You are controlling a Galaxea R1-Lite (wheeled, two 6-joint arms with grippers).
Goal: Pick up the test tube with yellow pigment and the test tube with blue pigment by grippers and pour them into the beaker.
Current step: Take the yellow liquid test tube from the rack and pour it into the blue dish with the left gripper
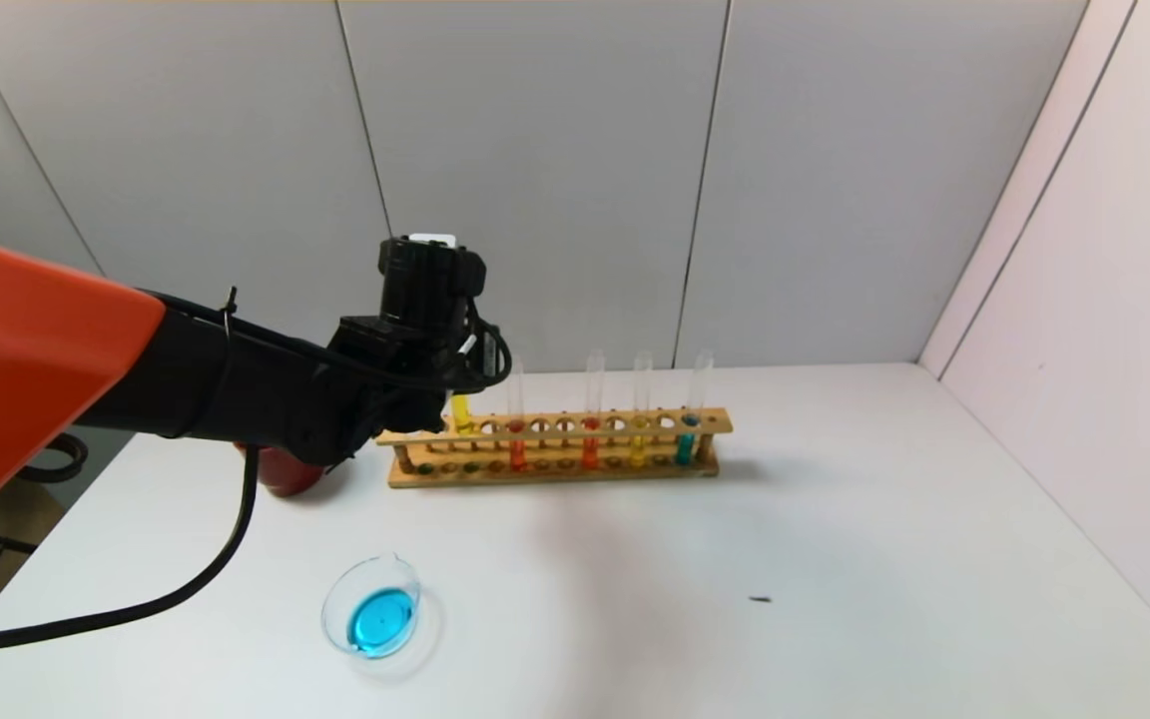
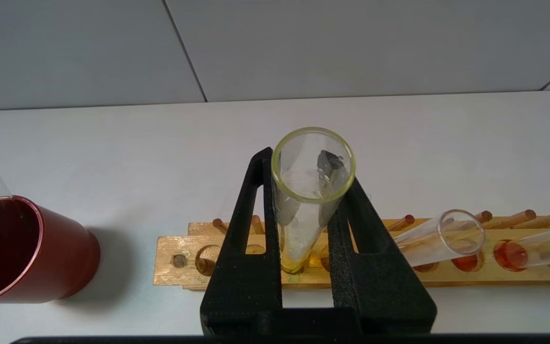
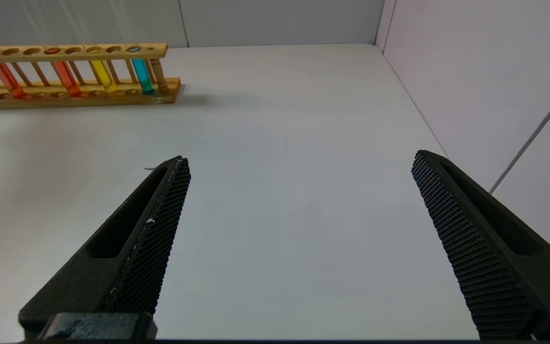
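Your left gripper (image 2: 311, 210) is clamped on the test tube with yellow pigment (image 2: 309, 200), which is being lifted out of the wooden rack (image 1: 555, 451) near its left end. Your right gripper (image 3: 299, 191) hangs wide open over bare table (image 3: 280, 143). The beaker (image 1: 372, 605) holds blue liquid, in front of the rack. A blue-filled tube (image 1: 687, 439) sits at the rack's right end.

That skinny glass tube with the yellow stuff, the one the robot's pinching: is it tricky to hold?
Probably. The yellow tube is smooth, thin glass, so it may slip or crack between the left gripper's fingers. Being round, it would likely roll if laid on the table.
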